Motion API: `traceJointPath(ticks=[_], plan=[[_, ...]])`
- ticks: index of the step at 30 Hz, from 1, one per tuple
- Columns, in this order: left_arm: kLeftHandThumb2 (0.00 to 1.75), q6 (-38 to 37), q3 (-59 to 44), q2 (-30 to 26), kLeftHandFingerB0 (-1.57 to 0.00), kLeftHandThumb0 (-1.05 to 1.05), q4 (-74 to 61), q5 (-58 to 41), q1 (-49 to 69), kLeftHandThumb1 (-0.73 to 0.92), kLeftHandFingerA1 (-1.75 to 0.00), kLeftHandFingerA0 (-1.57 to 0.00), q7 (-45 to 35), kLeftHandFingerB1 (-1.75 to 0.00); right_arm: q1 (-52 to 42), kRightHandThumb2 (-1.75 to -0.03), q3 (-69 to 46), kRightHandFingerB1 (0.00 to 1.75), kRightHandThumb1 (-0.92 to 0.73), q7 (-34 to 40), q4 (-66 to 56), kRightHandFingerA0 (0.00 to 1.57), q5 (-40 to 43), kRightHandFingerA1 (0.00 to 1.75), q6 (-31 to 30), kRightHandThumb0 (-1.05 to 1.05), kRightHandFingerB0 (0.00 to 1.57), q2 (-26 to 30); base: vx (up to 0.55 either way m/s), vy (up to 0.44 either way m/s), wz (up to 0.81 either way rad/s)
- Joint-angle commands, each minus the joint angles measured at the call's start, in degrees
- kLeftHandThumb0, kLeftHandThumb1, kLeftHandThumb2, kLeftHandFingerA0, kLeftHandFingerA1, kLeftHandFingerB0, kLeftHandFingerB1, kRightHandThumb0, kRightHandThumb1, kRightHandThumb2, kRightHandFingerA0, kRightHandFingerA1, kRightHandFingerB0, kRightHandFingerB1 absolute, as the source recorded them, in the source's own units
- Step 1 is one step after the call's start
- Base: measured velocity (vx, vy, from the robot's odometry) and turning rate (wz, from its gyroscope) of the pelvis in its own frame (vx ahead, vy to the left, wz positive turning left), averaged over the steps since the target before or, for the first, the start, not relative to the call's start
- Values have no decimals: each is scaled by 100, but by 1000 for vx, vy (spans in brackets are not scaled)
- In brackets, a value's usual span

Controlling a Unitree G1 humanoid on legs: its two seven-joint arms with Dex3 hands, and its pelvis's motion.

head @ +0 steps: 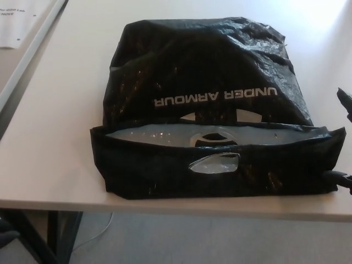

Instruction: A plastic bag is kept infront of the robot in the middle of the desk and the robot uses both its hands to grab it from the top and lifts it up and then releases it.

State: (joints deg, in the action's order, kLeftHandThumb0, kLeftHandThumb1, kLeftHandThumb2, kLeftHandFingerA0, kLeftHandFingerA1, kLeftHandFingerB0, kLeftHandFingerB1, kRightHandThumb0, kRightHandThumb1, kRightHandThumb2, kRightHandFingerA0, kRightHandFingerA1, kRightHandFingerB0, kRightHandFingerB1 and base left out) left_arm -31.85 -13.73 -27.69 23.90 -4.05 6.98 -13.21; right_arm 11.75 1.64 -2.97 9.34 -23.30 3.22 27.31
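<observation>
Pale beige tabletop (49, 143) fills most of my head view, its near edge running across the lower part of the picture, with grey floor (181, 242) below it and a dark table leg (60, 236) at the lower left. At the upper left a second, lighter surface (22, 60) sits beside mine, and a white sheet of paper (19, 25) lies on it.

Right in front of me, in the middle of the tabletop, lies the black plastic bag (203, 71). It rests flat and crumpled, glossy in the light, with white lettering (214, 98) that reads upside down from where I look. Its open top faces me: the near flap (154, 170) stands up as a dark band along the table's near edge, with an oval handle cut-out (215, 164) in it, and the pale inside of the bag shows behind that band.

My right hand (344, 176) barely enters at the picture's right edge. One dark tip shows near the bag's lower right corner, seemingly touching or just beside it, and another dark tip (345, 102) shows higher up, apart from the bag. Between them is a clear gap, so my fingers are spread and pinch nothing.

A dark shape (6, 226) sits at the lower left corner, below the table edge. I cannot tell whether it is my left hand.
</observation>
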Motion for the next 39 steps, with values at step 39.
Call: traceJointPath(ticks=[39], plan=[[73,1834,868,359,-6,-54,-1060,170,-587,36,-28,-8,-495,-14,-325,-64,290,0,-38,823,1298,11,-240,42,292,-46,0,-647,0,0,0]])
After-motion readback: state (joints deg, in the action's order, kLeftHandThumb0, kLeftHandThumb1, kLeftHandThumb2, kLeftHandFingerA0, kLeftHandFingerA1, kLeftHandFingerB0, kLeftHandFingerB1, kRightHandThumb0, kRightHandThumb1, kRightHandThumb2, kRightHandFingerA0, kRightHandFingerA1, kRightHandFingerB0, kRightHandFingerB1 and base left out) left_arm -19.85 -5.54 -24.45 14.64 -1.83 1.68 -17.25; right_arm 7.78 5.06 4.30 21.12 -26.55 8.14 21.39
